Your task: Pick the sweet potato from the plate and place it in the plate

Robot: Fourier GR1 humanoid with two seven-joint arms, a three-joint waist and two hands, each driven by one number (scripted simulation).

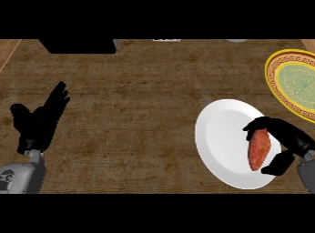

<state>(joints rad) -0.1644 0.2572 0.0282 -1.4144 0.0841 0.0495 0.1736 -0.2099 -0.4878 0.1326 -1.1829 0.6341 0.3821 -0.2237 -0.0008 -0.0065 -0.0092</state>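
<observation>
right hand (286, 144): curled round the sweet potato (259, 149), fingers arched over its far end and the thumb standing apart from it; open around it from the outer side.
sweet potato: lies lengthwise on the white plate (221, 141), on the side nearest the hand; whether it is lifted clear or resting on the plate cannot be told from this view.
white plate: directly under and inward of the right hand, the hand overlapping its outer rim.
patterned plate (301, 86): beyond the right hand and a little outward, close beside the white plate; judged to be the target.
left hand (43, 119): far across the counter from the working hand, fingers straight and pointing up, resting, holding nothing.
risk, slip: the potato is not yet held, and it could pivot or slide out during the lift.
risk, plate drag: a low carry could catch the white plate's rim and shove it.
risk, overshoot: the patterned plate runs off the view's edge, so a release too far outward could land the potato on its rim or past it.
risk, early release: opening the hand over the gap between the plates would leave the potato on the counter (140, 104).
</observation>
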